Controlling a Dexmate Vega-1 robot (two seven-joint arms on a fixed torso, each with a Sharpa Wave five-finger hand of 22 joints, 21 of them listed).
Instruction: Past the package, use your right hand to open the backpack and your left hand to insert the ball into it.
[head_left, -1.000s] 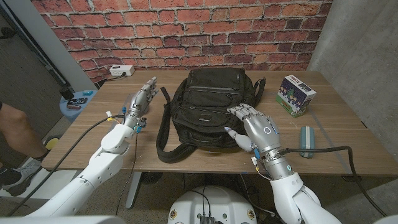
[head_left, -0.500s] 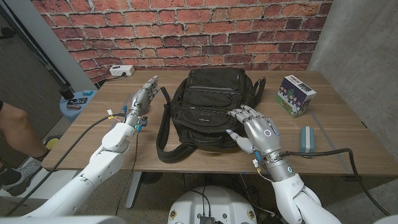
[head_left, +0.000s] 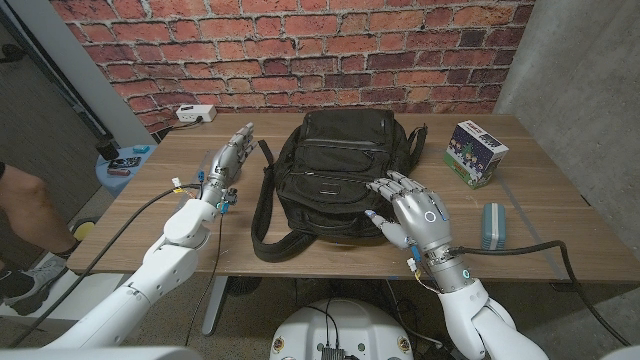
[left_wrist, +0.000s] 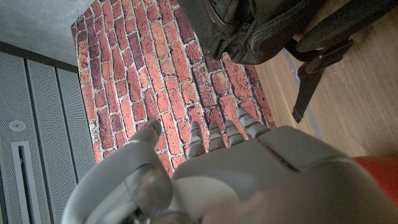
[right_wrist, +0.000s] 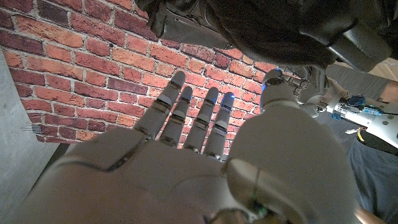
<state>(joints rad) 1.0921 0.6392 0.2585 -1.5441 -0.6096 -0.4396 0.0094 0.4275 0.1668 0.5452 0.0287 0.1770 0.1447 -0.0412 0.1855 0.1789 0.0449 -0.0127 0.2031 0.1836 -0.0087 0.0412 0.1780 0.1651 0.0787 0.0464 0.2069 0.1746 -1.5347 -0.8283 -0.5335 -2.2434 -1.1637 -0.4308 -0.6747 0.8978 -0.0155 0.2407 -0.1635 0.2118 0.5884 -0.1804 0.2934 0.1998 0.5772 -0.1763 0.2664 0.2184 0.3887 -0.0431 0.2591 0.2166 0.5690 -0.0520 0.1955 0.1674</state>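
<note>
A black backpack (head_left: 335, 180) lies flat at the middle of the wooden bench (head_left: 560, 215), its straps (head_left: 262, 215) trailing off the left side toward the near edge. The right hand (head_left: 410, 210) is over the near right corner of the backpack, back up, fingers spread and extended toward the bag's front panel; it holds nothing, and whether the fingertips touch the fabric cannot be told. In the right wrist view the same hand (right_wrist: 186, 155) shows its fingers apart, with the dark backpack (right_wrist: 280, 31) beyond them.

The left hand (head_left: 228, 158) is at the left of the bench, just beside the backpack's left edge, fingers straight and held close together pointing to the far side, with nothing in its grasp. The left wrist view shows that hand (left_wrist: 205, 168) with extended fingers and the backpack (left_wrist: 249, 25) with a strap (left_wrist: 317, 68) on the wood.

To the right of the backpack, toward the far right, stands a small printed box (head_left: 475, 153). Nearer, at the right, lies a slim teal case (head_left: 493, 226). A white power strip (head_left: 196, 113) sits at the far left corner. A person's leg (head_left: 25, 215) shows at the left edge, beside the bench.
</note>
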